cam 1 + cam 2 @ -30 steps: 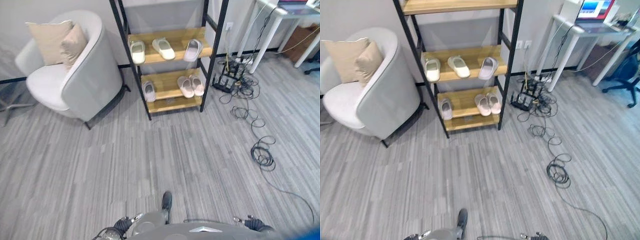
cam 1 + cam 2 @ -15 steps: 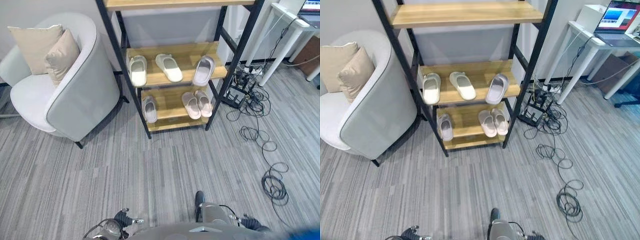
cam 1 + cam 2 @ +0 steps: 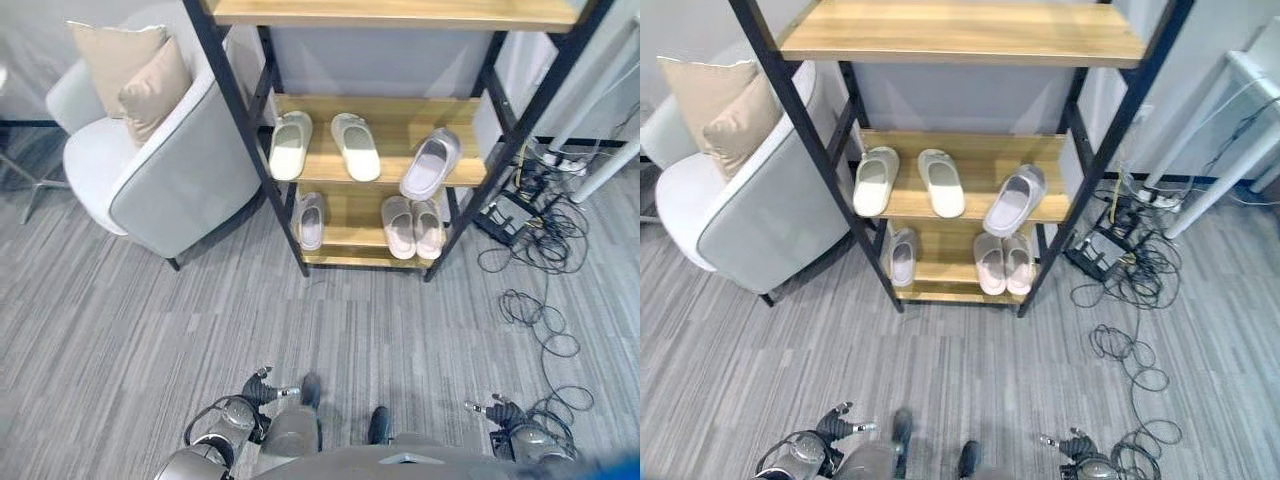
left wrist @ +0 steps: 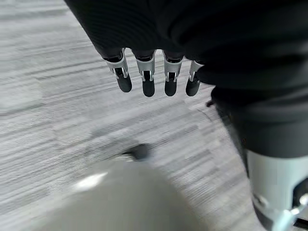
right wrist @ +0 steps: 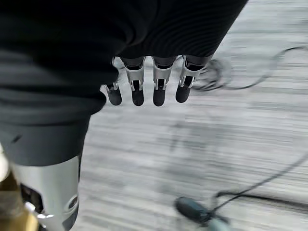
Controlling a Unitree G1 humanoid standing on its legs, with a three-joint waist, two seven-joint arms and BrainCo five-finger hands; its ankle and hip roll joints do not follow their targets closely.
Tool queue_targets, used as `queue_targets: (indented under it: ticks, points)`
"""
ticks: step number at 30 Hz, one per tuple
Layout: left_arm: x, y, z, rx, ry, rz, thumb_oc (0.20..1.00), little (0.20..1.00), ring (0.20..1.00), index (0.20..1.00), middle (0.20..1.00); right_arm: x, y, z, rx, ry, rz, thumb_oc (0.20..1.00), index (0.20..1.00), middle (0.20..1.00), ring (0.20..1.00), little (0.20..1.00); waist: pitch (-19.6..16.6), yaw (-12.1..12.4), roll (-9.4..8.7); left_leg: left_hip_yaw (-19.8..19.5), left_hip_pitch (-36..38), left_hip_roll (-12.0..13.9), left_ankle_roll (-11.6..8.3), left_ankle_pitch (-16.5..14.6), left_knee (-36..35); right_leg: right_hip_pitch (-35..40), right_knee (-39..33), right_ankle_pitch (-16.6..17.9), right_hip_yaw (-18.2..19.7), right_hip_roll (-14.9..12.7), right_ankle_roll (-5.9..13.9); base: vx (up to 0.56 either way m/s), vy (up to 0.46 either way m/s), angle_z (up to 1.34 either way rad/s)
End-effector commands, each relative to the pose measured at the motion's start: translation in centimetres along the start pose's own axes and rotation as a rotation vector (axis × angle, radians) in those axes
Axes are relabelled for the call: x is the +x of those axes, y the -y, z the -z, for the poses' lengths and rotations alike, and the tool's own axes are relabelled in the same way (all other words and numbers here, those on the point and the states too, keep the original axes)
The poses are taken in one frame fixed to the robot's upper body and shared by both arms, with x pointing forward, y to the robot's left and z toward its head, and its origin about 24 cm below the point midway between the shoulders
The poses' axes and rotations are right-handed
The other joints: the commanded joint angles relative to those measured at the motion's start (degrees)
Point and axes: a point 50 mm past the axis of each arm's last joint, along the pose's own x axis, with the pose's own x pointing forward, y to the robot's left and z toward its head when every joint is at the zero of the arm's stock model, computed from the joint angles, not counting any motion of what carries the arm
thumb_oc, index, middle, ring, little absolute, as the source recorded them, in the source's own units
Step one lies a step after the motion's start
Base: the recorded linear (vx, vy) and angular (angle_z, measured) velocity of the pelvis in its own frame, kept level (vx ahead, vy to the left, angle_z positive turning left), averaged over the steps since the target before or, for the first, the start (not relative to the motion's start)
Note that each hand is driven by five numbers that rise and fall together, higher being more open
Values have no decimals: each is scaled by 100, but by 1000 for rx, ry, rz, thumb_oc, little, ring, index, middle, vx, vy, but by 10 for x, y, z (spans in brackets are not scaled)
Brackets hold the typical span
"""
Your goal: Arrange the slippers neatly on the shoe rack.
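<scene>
The shoe rack (image 3: 520,130) has a black frame and wooden shelves and stands ahead of me across the grey floor. Its middle shelf holds a pale green slipper (image 3: 290,145), a white slipper (image 3: 355,147) and a grey-lilac slipper (image 3: 430,165) lying askew at the right, toe over the front edge. On the lower shelf a single pale slipper (image 3: 310,220) lies at the left and a pink pair (image 3: 412,225) side by side at the right. My left hand (image 4: 148,82) and right hand (image 5: 159,84) hang over the floor with straight fingers, holding nothing.
A grey-white armchair (image 3: 175,185) with two beige cushions (image 3: 135,65) stands just left of the rack. Loose black cables (image 3: 540,310) and a black box (image 3: 510,210) lie on the floor to the right, by a white table leg (image 3: 610,170).
The camera has moved closer to the rack, which now looks larger and more central. The slippers lie in the same places on their shelves.
</scene>
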Motion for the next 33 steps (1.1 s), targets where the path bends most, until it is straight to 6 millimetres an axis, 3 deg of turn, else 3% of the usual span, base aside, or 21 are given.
queue_targets:
  ticks: [1,5,10,12,14,15,17,19,22,23,25,33]
  points:
    - [-6,8,26,-31,-97,17,1000,1000,1000,1000,1000,-7,-1,29,-10,-54,-2,1000,1000,1000,1000,1000,-327,84,-99,-150,206,17,207,-96,155,-155,932,-389,176,-291,848,316,235,-7]
    - [-11,5,44,8,-161,24,1000,1000,1000,1000,1000,-7,-13,30,-24,-61,-46,1000,1000,1000,1000,1000,-481,76,-174,-157,455,-160,346,-270,168,-109,991,-261,335,-479,1002,225,243,-16]
    - [-8,-4,34,9,-119,0,1000,1000,1000,1000,1000,-10,-19,41,-1,-106,-64,1000,1000,1000,1000,1000,-591,16,-197,-31,612,-358,549,-544,174,-263,1165,123,553,-726,1253,126,237,-15]
    - [-4,-9,21,10,-69,-17,1000,1000,1000,1000,1000,-9,-17,37,20,-95,-55,1000,1000,1000,1000,1000,-404,-126,-8,-22,759,-373,720,-643,215,-905,2429,530,500,-884,1289,97,287,-56]
    - [-5,-10,25,24,-82,-18,1000,1000,1000,1000,1000,-9,-15,36,22,-84,-46,1000,1000,1000,1000,1000,-311,-212,60,5,931,-356,714,-773,249,-1004,2238,432,161,-1066,1209,133,31,-30]
    - [-6,-8,28,35,-94,-10,1000,1000,1000,1000,1000,-9,-15,38,23,-89,-48,1000,1000,1000,1000,1000,-263,-284,86,-36,992,-313,674,-834,283,-1092,1937,362,167,-1110,1192,128,-145,-7]
    - [-8,-5,33,50,-105,-2,1000,1000,1000,1000,1000,-10,-14,40,38,-96,-41,1000,1000,1000,1000,1000,-259,-400,65,-129,1053,-328,638,-891,304,-1181,1599,395,612,-1014,1230,113,-157,-3]
    - [-8,-4,32,70,-101,11,1000,1000,1000,1000,1000,-10,-11,42,38,-105,-35,1000,1000,1000,1000,1000,-274,-482,39,-286,1150,-318,571,-919,332,-1209,1368,321,1248,-694,1240,148,-235,57]
    - [-8,0,34,80,-106,24,1000,1000,1000,1000,1000,-11,-9,45,16,-112,-31,1000,1000,1000,1000,1000,-314,-482,-11,-393,1157,-287,519,-938,338,-1023,1083,244,1243,-629,1179,71,-271,76]
    - [-7,7,28,35,-89,30,1000,1000,1000,1000,1000,-8,-3,33,28,-55,-8,1000,1000,1000,1000,1000,-370,-435,-73,-622,1102,-94,312,-780,257,-830,828,150,971,-410,998,46,-360,69]
    - [-7,9,27,35,-84,35,1000,1000,1000,1000,1000,-7,-2,27,28,-27,-4,1000,1000,1000,1000,1000,-379,-427,-83,-647,1112,-59,292,-751,224,-794,791,130,906,-379,967,60,-283,72]
    - [-10,15,33,55,-87,34,1000,1000,1000,1000,1000,-8,4,-39,34,291,24,1000,1000,1000,1000,1000,-475,-437,-43,-717,1408,55,230,-619,-121,-546,684,22,767,-221,874,66,-64,5]
